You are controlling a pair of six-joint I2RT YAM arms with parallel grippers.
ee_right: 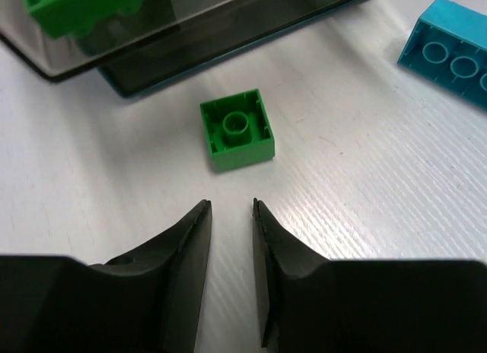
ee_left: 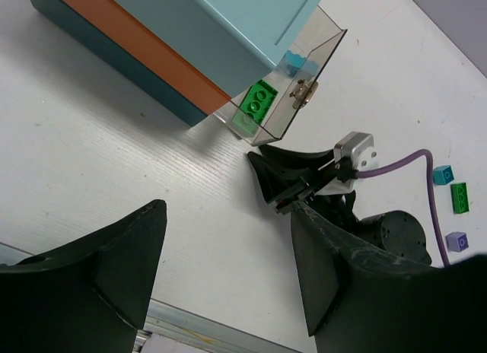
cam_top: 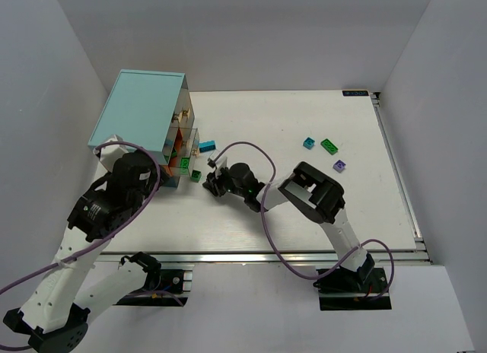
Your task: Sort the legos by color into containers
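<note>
Right hand (ee_right: pixel 230 208): nearly closed, slim gap between the fingers, grips nothing.
Left hand (ee_left: pixel 227 216): spread wide, empty, near the table's left edge by the cabinet (cam_top: pixel 141 109).
Green lego (ee_right: pixel 237 130): hollow side up on the table (cam_top: pixel 380 208), just ahead of the right fingertips and just before the clear drawer (ee_right: pixel 228 30) holding green bricks.
Risk: jaws closing short grab only air; a forward nudge could shove the lego against the drawer.
Room: the cabinet and left hand crowd the left side; bare table lies toward the near and right edges, with three loose legos (cam_top: pixel 329 145) well apart.
</note>
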